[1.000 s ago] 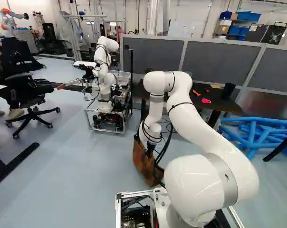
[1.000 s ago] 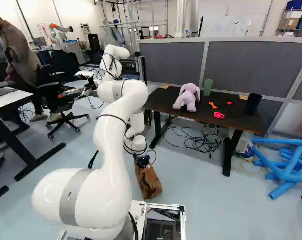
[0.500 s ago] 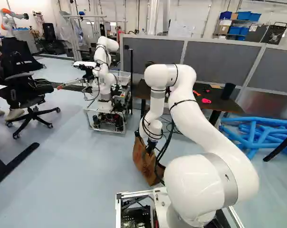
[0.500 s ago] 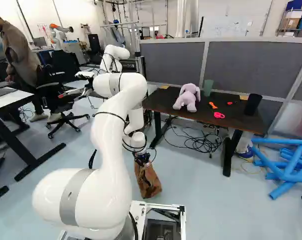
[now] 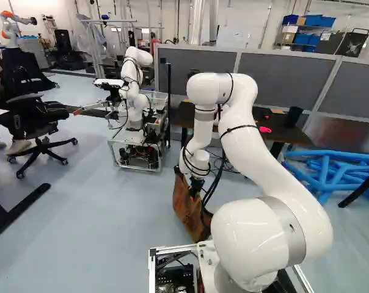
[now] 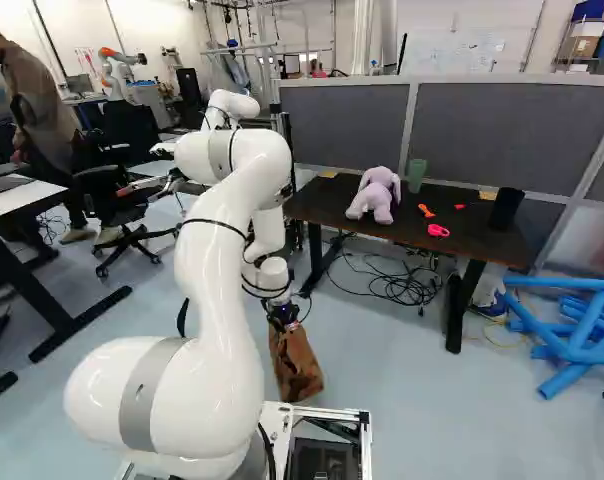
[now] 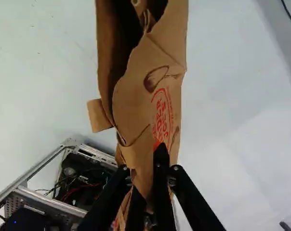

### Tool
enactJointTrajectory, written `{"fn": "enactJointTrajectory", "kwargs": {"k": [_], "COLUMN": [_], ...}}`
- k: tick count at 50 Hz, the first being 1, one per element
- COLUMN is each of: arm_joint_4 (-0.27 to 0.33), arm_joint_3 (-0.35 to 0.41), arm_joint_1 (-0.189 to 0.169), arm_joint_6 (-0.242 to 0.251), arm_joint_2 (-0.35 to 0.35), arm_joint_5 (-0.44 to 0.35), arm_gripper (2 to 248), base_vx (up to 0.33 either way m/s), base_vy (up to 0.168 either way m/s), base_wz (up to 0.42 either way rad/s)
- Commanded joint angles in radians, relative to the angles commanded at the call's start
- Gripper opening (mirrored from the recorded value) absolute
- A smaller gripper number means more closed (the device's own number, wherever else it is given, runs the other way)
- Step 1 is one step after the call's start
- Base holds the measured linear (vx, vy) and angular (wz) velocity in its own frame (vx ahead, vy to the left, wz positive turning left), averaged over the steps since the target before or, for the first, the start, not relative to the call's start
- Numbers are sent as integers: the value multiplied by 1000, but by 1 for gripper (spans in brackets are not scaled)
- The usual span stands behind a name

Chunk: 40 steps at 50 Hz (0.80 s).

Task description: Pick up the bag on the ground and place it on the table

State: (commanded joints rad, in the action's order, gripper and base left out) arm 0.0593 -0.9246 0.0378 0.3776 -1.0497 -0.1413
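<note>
- The brown paper bag [image 6: 297, 365] is not on the counter [image 6: 322, 205]; it is in front of the counter and lower, on the side near the base. In both base views it leans a little, and I cannot tell if its bottom touches the floor.
- The gripper [image 5: 194, 190] is also in front of the counter, below the level of its top. It is closed on the bag, with the folded brown paper pinched between its two fingers.
- In the wrist view the bag extends ahead of the gripper; its dark mouth is partly open, its side is creased and has red print.
- The white arm [image 6: 217, 260] reaches from the base toward the counter, then bends down in front of it to the bag.
- On the counter sit a lilac plush toy [image 6: 374, 198], a green cup [image 6: 416, 175], a black cup [image 6: 506, 208], a small orange object [image 6: 426, 211] and a pink object with loops [image 6: 438, 230].
- Under the counter lie tangled black cables [image 6: 400, 288].
- Behind the counter stands a grey partition [image 6: 512, 140].
- To the right of the counter, in the right base view, blue tubes [image 6: 592, 352] lie in a pile.
- To the left of the counter, in the left base view, another robot [image 5: 133, 101] stands on its own cart.
</note>
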Motion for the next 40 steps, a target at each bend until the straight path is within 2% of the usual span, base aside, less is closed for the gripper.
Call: {"fn": "enactJointTrajectory", "kwargs": {"k": [40], "arm_joint_4": [-67], "arm_joint_3": [137], "arm_joint_1": [10], "arm_joint_6": [0], "arm_joint_2": [177], "arm_joint_5": [94], "arm_gripper": [21], "base_vx": [0], "base_vy": [0], "base_wz": [0]}}
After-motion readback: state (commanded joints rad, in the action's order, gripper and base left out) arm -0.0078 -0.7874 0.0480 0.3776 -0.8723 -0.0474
